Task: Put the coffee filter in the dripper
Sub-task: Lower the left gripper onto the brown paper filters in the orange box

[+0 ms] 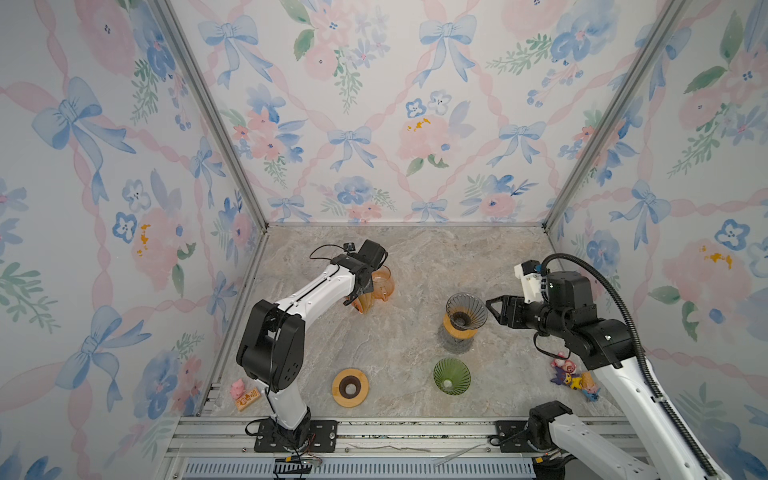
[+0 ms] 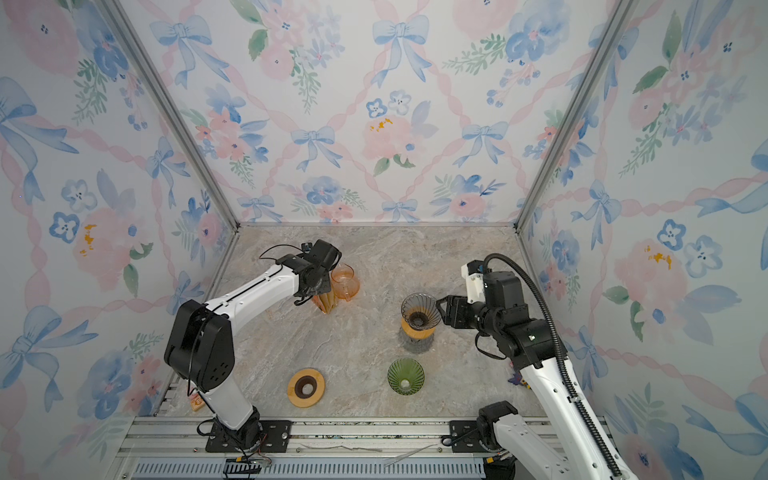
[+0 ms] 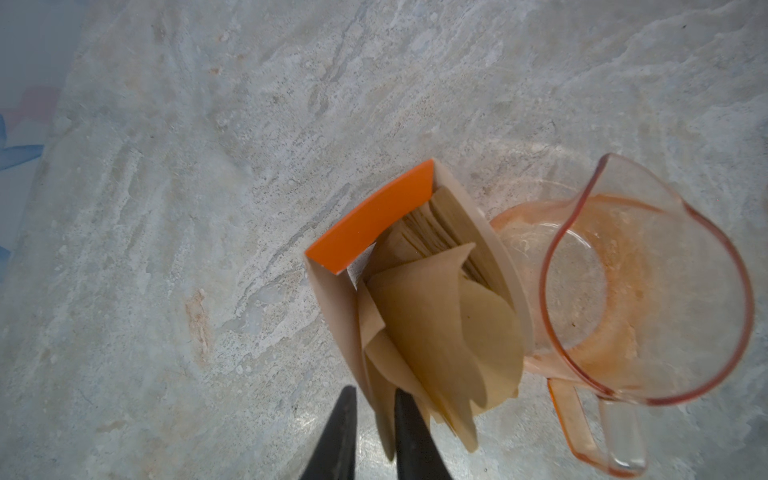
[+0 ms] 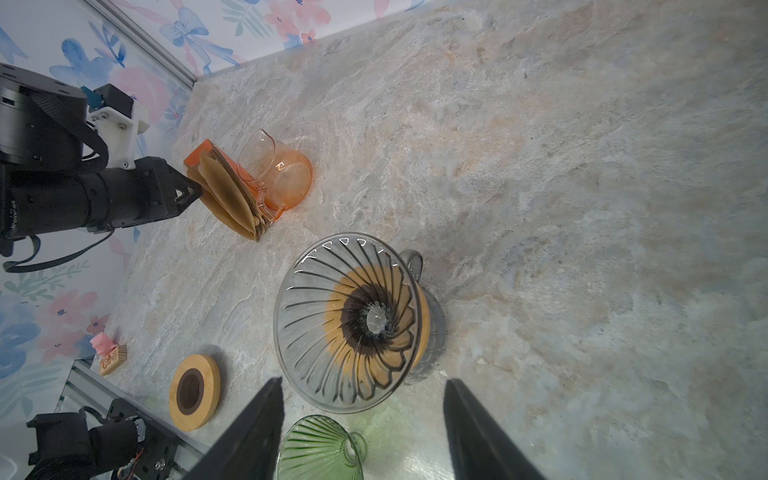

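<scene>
Nearest the left wrist lens, the left gripper (image 3: 376, 432) has its 2 jaws set narrow around the edge of a coffee filter (image 3: 432, 332). The filter fans out of the orange box (image 3: 365, 224) beside a pink jug (image 3: 685, 332). Whether the jaws actually pinch it, I cannot tell. The paper looks feather-light, floppy and easily creased, so 1 sheet's free top edge seems the place to hold.

From the right wrist, the right gripper (image 4: 362, 382) gapes empty before the grey dripper (image 4: 345, 324).

In a top view, box and dripper (image 1: 465, 309) stand well apart.
</scene>
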Motion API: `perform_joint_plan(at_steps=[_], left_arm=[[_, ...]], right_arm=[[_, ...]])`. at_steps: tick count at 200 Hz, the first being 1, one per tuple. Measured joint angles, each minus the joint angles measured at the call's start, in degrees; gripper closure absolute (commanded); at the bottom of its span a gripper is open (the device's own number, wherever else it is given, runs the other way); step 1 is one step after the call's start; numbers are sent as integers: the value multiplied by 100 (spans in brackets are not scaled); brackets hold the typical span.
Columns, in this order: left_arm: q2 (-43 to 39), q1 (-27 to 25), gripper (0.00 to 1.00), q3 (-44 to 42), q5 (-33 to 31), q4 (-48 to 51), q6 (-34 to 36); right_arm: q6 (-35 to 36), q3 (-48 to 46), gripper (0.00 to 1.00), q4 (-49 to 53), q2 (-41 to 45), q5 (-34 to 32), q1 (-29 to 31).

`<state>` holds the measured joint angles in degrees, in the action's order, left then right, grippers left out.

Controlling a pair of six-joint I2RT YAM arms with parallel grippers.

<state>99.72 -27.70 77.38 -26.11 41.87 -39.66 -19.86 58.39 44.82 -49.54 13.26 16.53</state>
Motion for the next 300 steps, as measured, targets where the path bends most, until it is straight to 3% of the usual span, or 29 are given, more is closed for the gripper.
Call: perform_joint_plan(at_steps=[75,105,170,185,225,256,300], left_arm=[[9,33,95,4,153,-15,-2],[-61,33,88,4,240,-15,2],[-238,33,93,-2,323,-15,20],[-238,33,88,-2,326,-15,28],[-238,33,85,-2,345,-15,63],[-238,33,91,-2,345,-15,72],[-238,37,92,-2,343,-15,83]], right_arm=[[-26,0,37,-2,-20,-2,0],[-52,0,37,-2,-20,-2,0],[-114,0,37,-9,-20,0,0],[-114,0,37,-35,-20,0,0],[-114,0,37,-79,-20,0,0],[-116,-2,37,-85,-20,0,0],[-118,-2,37,-85,-20,0,0]])
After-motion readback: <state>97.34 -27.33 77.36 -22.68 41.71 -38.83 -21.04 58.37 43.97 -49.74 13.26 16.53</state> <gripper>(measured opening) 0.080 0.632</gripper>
